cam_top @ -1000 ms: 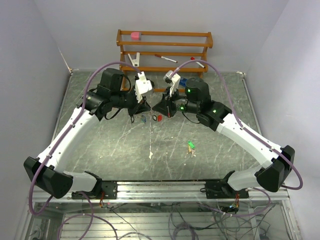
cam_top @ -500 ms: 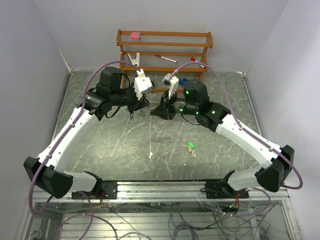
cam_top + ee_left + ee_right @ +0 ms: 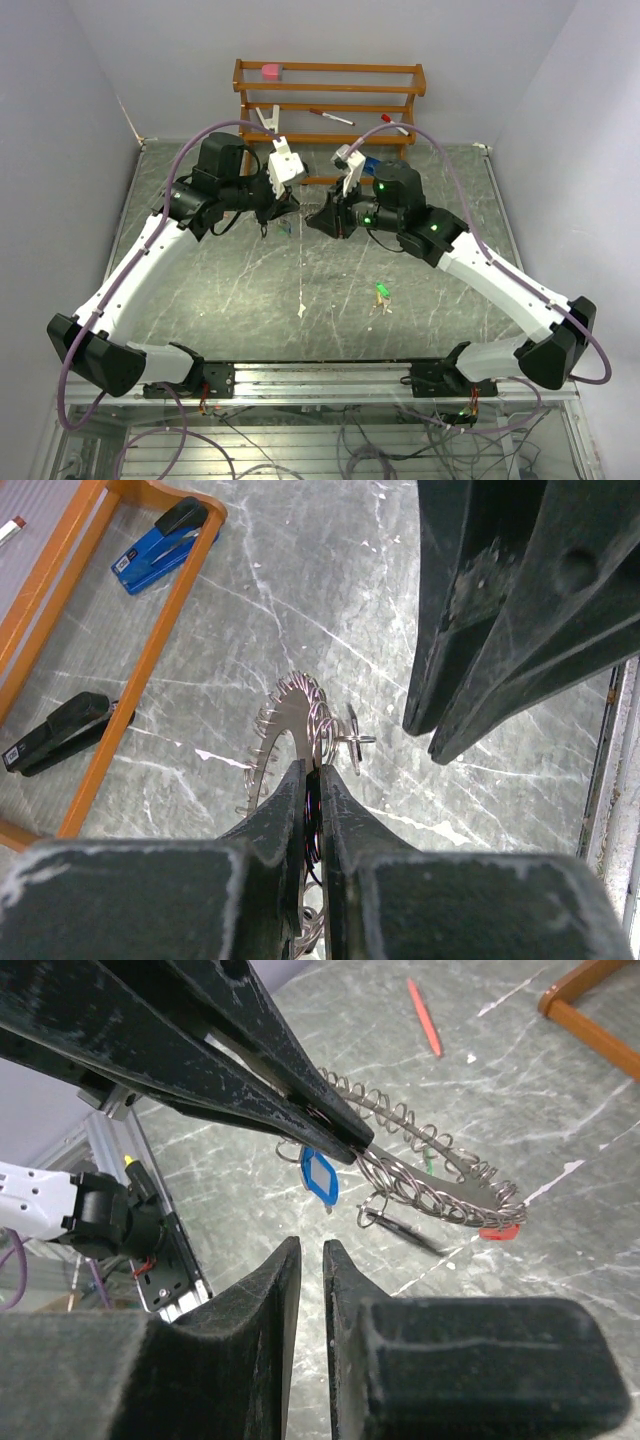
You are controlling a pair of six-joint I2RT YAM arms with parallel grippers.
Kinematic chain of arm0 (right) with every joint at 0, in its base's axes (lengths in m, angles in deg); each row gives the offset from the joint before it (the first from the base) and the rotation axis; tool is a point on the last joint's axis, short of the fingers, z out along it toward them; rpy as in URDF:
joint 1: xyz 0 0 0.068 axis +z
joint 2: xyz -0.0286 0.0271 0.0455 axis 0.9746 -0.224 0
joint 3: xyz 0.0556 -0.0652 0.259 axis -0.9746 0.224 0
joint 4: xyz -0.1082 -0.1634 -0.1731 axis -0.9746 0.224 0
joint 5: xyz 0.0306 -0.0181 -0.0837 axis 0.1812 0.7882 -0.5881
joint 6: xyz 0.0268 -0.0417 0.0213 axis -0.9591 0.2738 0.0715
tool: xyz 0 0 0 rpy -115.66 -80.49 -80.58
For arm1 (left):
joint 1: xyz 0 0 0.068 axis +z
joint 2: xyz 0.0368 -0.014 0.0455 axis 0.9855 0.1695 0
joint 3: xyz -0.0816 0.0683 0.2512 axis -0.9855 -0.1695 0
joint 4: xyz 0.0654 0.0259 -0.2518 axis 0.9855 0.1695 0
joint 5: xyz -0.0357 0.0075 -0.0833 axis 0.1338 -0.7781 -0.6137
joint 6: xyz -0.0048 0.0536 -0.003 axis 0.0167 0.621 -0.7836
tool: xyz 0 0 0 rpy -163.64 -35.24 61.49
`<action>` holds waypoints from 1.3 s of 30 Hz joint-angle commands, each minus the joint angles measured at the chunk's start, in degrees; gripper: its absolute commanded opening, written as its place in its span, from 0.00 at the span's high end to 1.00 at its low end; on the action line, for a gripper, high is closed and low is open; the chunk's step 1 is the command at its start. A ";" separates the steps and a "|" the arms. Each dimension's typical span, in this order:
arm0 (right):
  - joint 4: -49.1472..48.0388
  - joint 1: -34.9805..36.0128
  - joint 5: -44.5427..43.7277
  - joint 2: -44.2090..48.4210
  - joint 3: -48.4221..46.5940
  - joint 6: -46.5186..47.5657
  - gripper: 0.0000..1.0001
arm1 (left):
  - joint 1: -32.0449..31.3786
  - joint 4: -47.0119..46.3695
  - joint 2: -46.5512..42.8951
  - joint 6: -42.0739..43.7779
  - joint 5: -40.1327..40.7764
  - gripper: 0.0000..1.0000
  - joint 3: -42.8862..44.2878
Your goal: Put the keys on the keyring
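- The left gripper is clamped on the keyring and holds it above the worktop; you can see small metal coils fringing the hoop.
- The right gripper has its fingers slightly apart, with only a narrow gap and nothing between them. Its tips sit just beside the keyring, facing the left gripper.
- The blue key and the red key both hang from the keyring.
- The green key lies on the worktop, well apart from both grippers, toward the arm bases.
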 commanded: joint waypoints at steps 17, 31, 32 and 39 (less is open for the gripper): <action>-0.15 -0.02 -3.07 -3.07 -6.40 2.42 0.84 | 0.26 -0.93 -1.09 1.75 -6.46 0.93 2.40; 0.54 -0.60 -6.11 -1.81 -6.93 2.33 0.73 | 0.30 -0.40 -1.44 2.50 -6.77 0.93 1.90; 0.50 -0.64 -6.21 -1.81 -7.02 2.33 0.73 | 0.28 -0.46 -1.44 2.45 -6.89 0.93 1.82; -0.07 -1.07 -6.73 -1.92 -7.11 2.33 0.73 | 0.29 0.47 -1.54 3.16 -8.11 0.93 1.81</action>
